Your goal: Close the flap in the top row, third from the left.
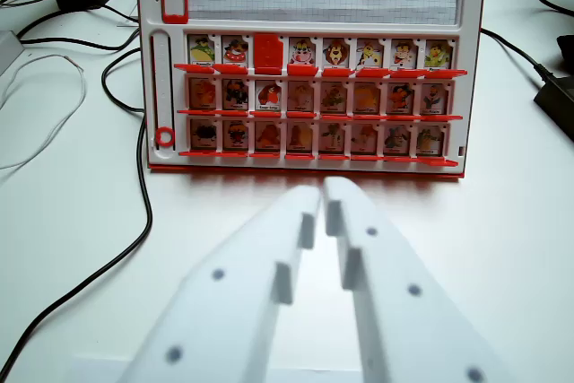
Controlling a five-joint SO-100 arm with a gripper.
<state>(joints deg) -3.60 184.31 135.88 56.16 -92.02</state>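
Note:
A red and white flap board [305, 6] stands upright on the white table, facing the wrist camera. It carries three rows of small picture flaps [335, 53]. In the top row, the third cell from the left [267, 53] shows a plain red face with no picture; the other cells show cartoon characters. My white gripper [323, 208] fills the bottom of the view, a short way in front of the board's base and roughly centred on it. Its fingers [300, 221] lie almost together with only a thin slit between them, holding nothing and touching nothing.
A black cable [134, 239] snakes across the table at the wrist view's left. Another cable and a black adapter [558, 94] lie at the right. A red ring slider [164, 138] sits on the board's left rail, and red clips [173, 2] hang on its upper panel.

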